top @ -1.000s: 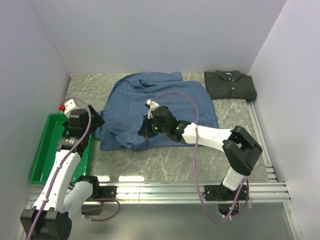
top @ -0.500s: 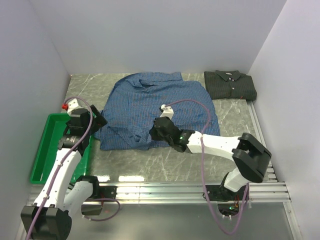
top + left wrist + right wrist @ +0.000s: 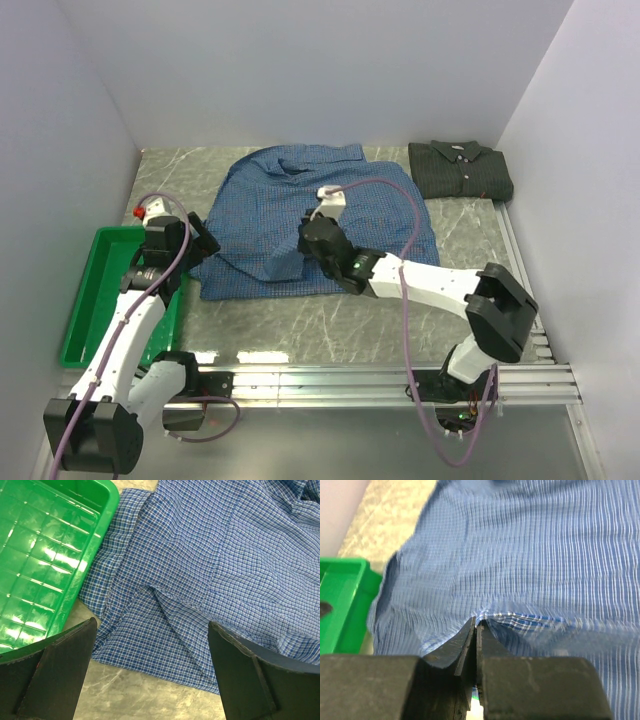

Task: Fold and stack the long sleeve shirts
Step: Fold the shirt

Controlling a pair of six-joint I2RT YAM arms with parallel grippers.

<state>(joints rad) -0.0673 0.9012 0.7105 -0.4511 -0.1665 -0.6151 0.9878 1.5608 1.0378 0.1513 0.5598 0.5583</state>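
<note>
The blue shirt (image 3: 330, 195) lies spread and rumpled mid-frame, not yet folded. The dark shirt (image 3: 460, 170) sits folded at upper right, so about half the work seems left. The right gripper (image 3: 476, 625) pinches a blue fold, and the left gripper (image 3: 150, 635) hangs wide open beside the green tray (image 3: 85, 300).

Both my arms look alike: the left arm (image 3: 125, 340) and the right arm (image 3: 432, 283) have white links between chunky black joint housings. A purple cable (image 3: 404, 330) loops along each. I see a small green light (image 3: 352, 264) on the right wrist and a red cap (image 3: 137, 211) by the left one. On my wrist feeds the fingers (image 3: 55, 675) are matte black wedges.
</note>
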